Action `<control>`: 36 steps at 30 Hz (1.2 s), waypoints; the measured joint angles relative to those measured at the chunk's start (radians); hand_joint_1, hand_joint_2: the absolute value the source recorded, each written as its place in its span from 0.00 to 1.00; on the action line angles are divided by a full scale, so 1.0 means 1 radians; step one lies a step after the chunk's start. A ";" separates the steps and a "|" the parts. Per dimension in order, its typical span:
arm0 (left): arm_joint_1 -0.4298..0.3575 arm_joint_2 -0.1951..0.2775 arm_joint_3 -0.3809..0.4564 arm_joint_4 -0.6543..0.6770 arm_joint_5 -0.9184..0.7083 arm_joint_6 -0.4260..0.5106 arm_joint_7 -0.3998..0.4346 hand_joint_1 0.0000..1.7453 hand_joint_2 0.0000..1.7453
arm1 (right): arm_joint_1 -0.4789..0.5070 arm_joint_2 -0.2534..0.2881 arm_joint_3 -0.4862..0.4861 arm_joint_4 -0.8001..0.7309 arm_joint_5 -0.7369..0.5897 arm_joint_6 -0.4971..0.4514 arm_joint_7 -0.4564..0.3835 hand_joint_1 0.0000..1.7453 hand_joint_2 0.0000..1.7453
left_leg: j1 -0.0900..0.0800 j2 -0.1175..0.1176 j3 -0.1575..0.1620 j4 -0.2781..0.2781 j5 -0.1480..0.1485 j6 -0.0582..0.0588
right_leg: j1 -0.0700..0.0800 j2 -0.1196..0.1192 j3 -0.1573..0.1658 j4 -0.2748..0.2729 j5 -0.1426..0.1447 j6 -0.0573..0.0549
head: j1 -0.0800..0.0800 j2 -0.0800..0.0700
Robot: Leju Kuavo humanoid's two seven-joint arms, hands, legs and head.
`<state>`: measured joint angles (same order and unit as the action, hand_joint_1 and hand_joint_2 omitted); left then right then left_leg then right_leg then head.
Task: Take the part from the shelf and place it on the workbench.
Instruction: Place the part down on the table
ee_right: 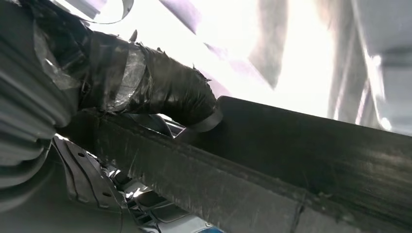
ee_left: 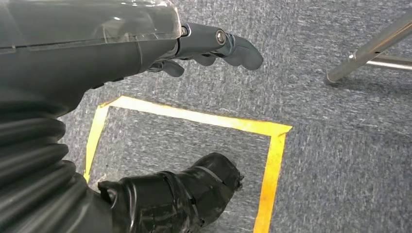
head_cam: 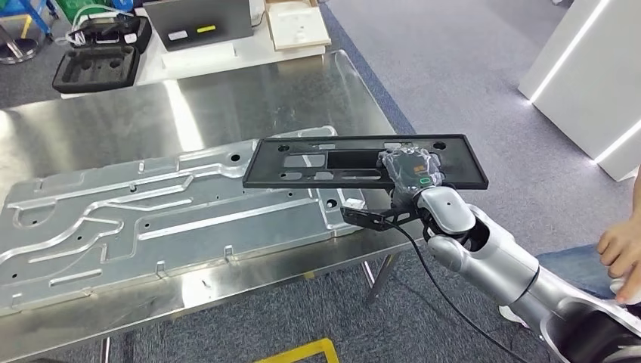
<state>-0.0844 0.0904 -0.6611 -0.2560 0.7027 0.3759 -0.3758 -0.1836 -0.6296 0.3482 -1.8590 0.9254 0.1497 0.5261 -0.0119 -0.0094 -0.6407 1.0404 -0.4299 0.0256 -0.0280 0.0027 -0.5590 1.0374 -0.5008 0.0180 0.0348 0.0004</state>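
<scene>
A flat black rectangular part (head_cam: 317,162) with several cut-outs hangs level above the right end of the steel workbench (head_cam: 227,106). My right hand (head_cam: 408,174) grips it near its right half, fingers over the top face. In the right wrist view the thumb (ee_right: 160,92), wrapped in black tape, presses on the part's dark edge (ee_right: 301,160). My left hand (ee_left: 209,46) hangs by my side over the carpet, fingers slightly curled, holding nothing.
A large embossed metal panel (head_cam: 151,215) lies across the workbench under the part. A black foam case (head_cam: 98,68), a grey box (head_cam: 200,23) and a wooden board (head_cam: 296,24) sit behind. A person's hand (head_cam: 621,246) is at the right edge. Yellow floor tape (ee_left: 194,119) marks the carpet.
</scene>
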 joint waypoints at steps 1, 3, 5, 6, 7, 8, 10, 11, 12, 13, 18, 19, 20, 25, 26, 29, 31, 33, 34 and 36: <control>0.000 0.000 0.000 0.000 0.000 0.003 -0.004 0.00 1.00 | 0.006 0.000 -0.002 0.011 -0.006 -0.001 -0.001 1.00 1.00 | 0.001 -0.001 0.002 -0.005 0.000 0.004 | 0.000 0.000 0.003 -0.005 0.000 0.006 | 0.000 0.000; 0.002 0.000 0.000 0.000 0.000 0.005 -0.016 0.00 1.00 | 0.020 0.000 -0.006 0.031 -0.016 -0.004 -0.002 1.00 1.00 | 0.005 0.000 0.015 -0.023 0.004 0.016 | 0.000 0.000 0.001 0.007 -0.014 0.015 | 0.001 0.000; 0.002 0.000 0.000 0.000 0.000 0.002 -0.025 0.00 1.00 | 0.030 0.000 -0.011 0.050 -0.023 -0.009 -0.004 1.00 1.00 | 0.006 0.001 0.026 -0.036 0.007 0.029 | 0.001 0.000 -0.042 0.095 -0.060 0.015 | 0.002 0.000; 0.001 0.000 0.000 0.000 0.000 -0.001 -0.027 0.00 1.00 | 0.033 0.000 -0.012 0.058 -0.024 -0.012 -0.005 1.00 1.00 | 0.004 0.001 0.028 -0.037 0.006 0.034 | 0.002 0.000 -0.078 0.161 -0.088 0.015 | 0.002 0.000; 0.001 0.000 0.000 0.000 0.000 -0.006 -0.029 0.00 1.00 | 0.038 0.000 -0.013 0.065 -0.025 -0.014 -0.005 1.00 1.00 | 0.003 0.001 0.028 -0.037 0.004 0.037 | 0.002 0.001 -0.113 0.221 -0.106 0.016 | 0.002 0.000; 0.001 0.000 0.000 0.000 0.001 -0.015 -0.031 0.00 1.00 | 0.043 0.000 -0.013 0.073 -0.025 -0.015 -0.005 1.00 1.00 | 0.001 0.001 0.029 -0.036 0.002 0.038 | 0.002 0.000 -0.138 0.258 -0.109 0.017 | 0.002 0.000; 0.002 0.000 0.000 0.000 0.000 -0.041 -0.039 0.00 1.00 | 0.050 0.000 -0.013 0.087 -0.024 -0.015 -0.005 0.50 0.50 | 0.000 -0.001 0.031 -0.029 -0.004 0.037 | 0.001 0.000 -0.129 0.209 -0.057 0.018 | 0.002 0.000; 0.002 0.000 0.000 0.000 -0.002 -0.052 -0.042 0.00 1.00 | 0.052 0.000 -0.013 0.093 -0.024 -0.015 -0.007 0.25 0.25 | 0.000 -0.003 0.031 -0.023 -0.009 0.034 | 0.000 -0.001 -0.102 0.143 -0.019 0.018 | 0.002 0.000; 0.001 0.000 0.000 0.000 -0.004 -0.058 -0.045 0.00 1.00 | 0.052 0.000 -0.013 0.099 -0.023 -0.015 -0.009 0.00 0.00 | -0.001 -0.004 0.030 -0.015 -0.015 0.029 | 0.001 -0.001 -0.074 0.080 0.009 0.017 | 0.002 0.000; 0.000 0.000 0.000 0.000 -0.006 -0.059 -0.046 0.00 1.00 | 0.052 0.001 -0.013 0.104 -0.021 -0.015 -0.012 0.00 0.00 | -0.003 -0.005 0.028 -0.008 -0.020 0.024 | 0.002 -0.001 -0.054 0.037 0.024 0.014 | 0.002 0.000; -0.004 -0.001 0.000 0.000 -0.009 -0.017 -0.023 0.00 0.00 | 0.049 0.008 -0.007 0.119 -0.015 -0.016 -0.021 0.00 0.00 | -0.004 -0.006 0.019 0.014 -0.036 -0.001 | 0.002 0.000 -0.040 0.011 0.032 -0.009 | 0.002 0.000; -0.005 0.000 0.000 0.000 -0.009 -0.003 -0.014 0.00 0.00 | 0.047 0.010 -0.006 0.118 -0.014 -0.016 -0.021 0.00 0.00 | -0.002 -0.005 0.006 0.044 -0.055 -0.007 | -0.001 0.000 -0.039 0.009 0.033 -0.014 | 0.001 0.000; -0.005 0.000 0.000 0.000 -0.008 0.008 -0.002 0.00 0.00 | 0.042 0.012 -0.005 0.115 -0.014 -0.016 -0.021 0.00 0.00 | 0.001 -0.003 -0.018 0.094 -0.082 -0.015 | -0.001 -0.001 -0.037 0.008 0.033 -0.017 | 0.001 0.000; -0.001 -0.003 0.000 0.000 -0.005 0.033 0.040 0.00 0.00 | 0.010 0.026 0.010 0.081 -0.026 -0.012 -0.024 0.00 0.00 | 0.009 0.001 -0.095 0.242 -0.119 -0.028 | -0.001 -0.001 -0.034 0.009 0.029 -0.022 | 0.000 0.000; -0.001 -0.004 0.000 0.000 -0.007 0.044 0.042 0.00 0.00 | 0.005 0.028 0.013 0.071 -0.034 -0.012 -0.024 0.00 0.00 | 0.010 0.002 -0.065 0.181 -0.084 -0.025 | 0.000 -0.001 -0.032 0.009 0.028 -0.022 | 0.000 0.000; -0.004 -0.005 0.000 0.000 -0.016 0.093 0.058 0.00 0.00 | -0.018 0.034 0.022 0.035 -0.068 -0.022 -0.025 0.00 0.00 | 0.003 0.002 0.022 0.007 -0.025 -0.008 | 0.003 0.000 -0.029 0.007 0.025 -0.013 | 0.000 0.000; -0.004 -0.005 0.000 0.000 -0.019 0.125 0.075 0.00 0.00 | -0.032 0.039 0.027 0.008 -0.108 -0.043 -0.032 0.00 0.00 | -0.003 0.001 0.031 -0.009 -0.024 0.001 | 0.003 0.001 -0.028 0.003 0.026 -0.003 | 0.001 0.000; -0.004 -0.006 0.000 0.000 -0.018 0.143 0.093 0.00 0.00 | -0.042 0.043 0.031 -0.020 -0.136 -0.063 -0.037 0.00 0.00 | 0.001 0.002 0.037 -0.023 -0.016 0.013 | 0.002 0.000 -0.029 0.007 0.018 0.006 | 0.001 0.000; -0.003 -0.007 0.000 0.000 -0.017 0.147 0.101 0.00 0.00 | -0.048 0.044 0.033 -0.033 -0.142 -0.068 -0.038 0.00 0.00 | 0.003 0.003 0.041 -0.031 -0.012 0.020 | 0.002 -0.001 -0.037 0.026 0.002 0.009 | 0.002 0.000; -0.004 -0.008 0.000 0.000 -0.016 0.155 0.113 0.00 0.00 | -0.061 0.046 0.037 -0.057 -0.146 -0.075 -0.039 0.00 0.00 | 0.004 0.003 0.046 -0.039 -0.008 0.028 | 0.003 -0.001 -0.083 0.130 -0.057 0.011 | 0.003 0.000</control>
<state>-0.0884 0.0821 -0.6611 -0.2560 0.6865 0.5307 -0.2632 -0.2444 -0.5835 0.3856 -1.9157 0.7790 0.0745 0.4871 -0.0078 -0.0062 -0.5949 1.0011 -0.4379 0.0539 -0.0251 0.0015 -0.6418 1.1675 -0.5578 0.0293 0.0374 0.0004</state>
